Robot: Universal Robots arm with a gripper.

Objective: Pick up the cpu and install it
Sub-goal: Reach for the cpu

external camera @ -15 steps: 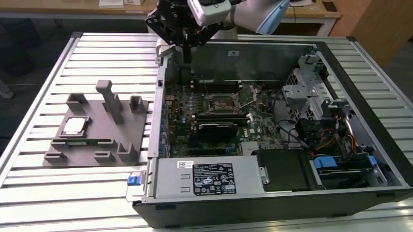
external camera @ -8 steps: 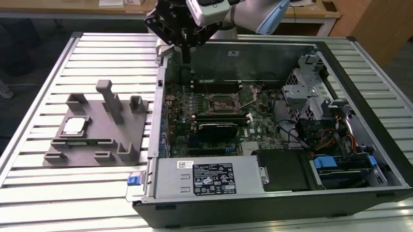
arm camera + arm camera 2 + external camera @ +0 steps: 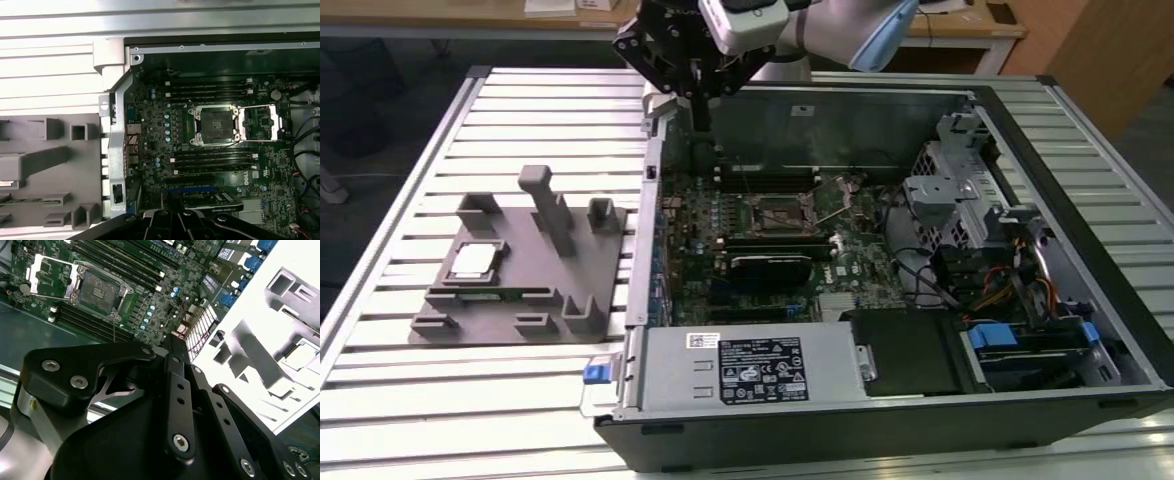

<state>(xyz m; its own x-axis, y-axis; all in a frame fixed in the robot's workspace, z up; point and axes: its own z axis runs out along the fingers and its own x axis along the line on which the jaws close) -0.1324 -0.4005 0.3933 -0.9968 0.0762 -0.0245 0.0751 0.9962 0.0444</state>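
- claw up over the far edge of the PC case, at the case's corner toward the exterior view's left; fingers look together, nothing between them
- second wrist view: claw tips converge to one point, empty, w/ the motherboard below
- cpu not picked up yet: lies flat, silvery top up, in a pocket of the grey fixture on the slatted table, on the exterior view's left of the case, well apart from the claw
- fixture has several upright posts and blocks; cpu pocket is on the side away from the case
- cpu socket roughly mid-board, no chip in it; both wrist views show the socket bare inside, dark square w/ metal frame around it
- load plate flipped open, lying beside the socket
- RAM slots run along both sides of the socket
- silver PSU box at the near end of the case, drive bays + cable bundle on the exterior view's right
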